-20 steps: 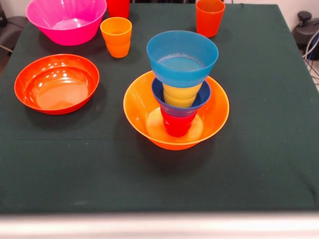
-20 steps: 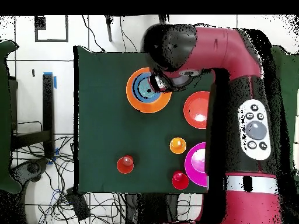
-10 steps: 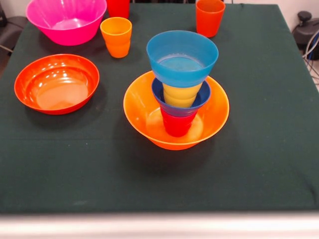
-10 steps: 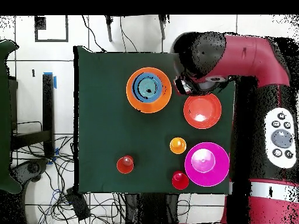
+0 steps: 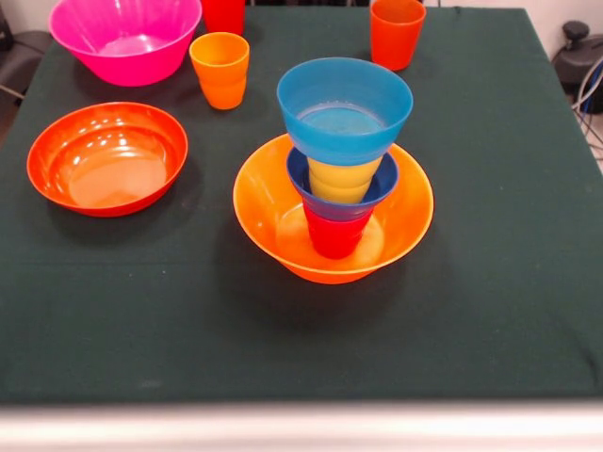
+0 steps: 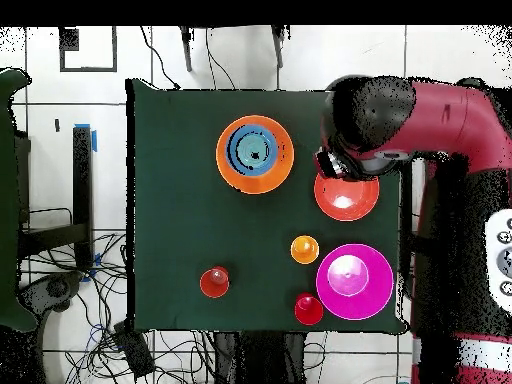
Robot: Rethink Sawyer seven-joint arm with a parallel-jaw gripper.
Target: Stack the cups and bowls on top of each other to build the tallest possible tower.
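Observation:
The tower (image 5: 341, 165) stands mid-table. Its base is the big yellow-orange bowl (image 5: 415, 221), then a red cup (image 5: 336, 237), the small dark blue bowl (image 5: 384, 184), a yellow cup (image 5: 341, 179) and the light blue bowl (image 5: 344, 104) on top. From above, the tower (image 6: 255, 153) shows as rings. Loose on the cloth are the orange-red bowl (image 5: 106, 158), the pink bowl (image 5: 125, 38), an orange-yellow cup (image 5: 220, 69), an orange cup (image 5: 397, 31) and a red cup (image 5: 223, 13). The arm's end (image 6: 365, 125) hangs over the orange-red bowl's (image 6: 345, 198) edge.
The dark green cloth (image 5: 490, 282) covers the table down to a pale front edge. In the overhead view the pink bowl (image 6: 353, 281) and two of the three loose cups (image 6: 305, 249) sit toward the robot's side. Cables lie on the floor around the table.
In the overhead view the arm has swung right, away from above the tower, to the orange-red bowl. The tower and loose pieces have not moved.

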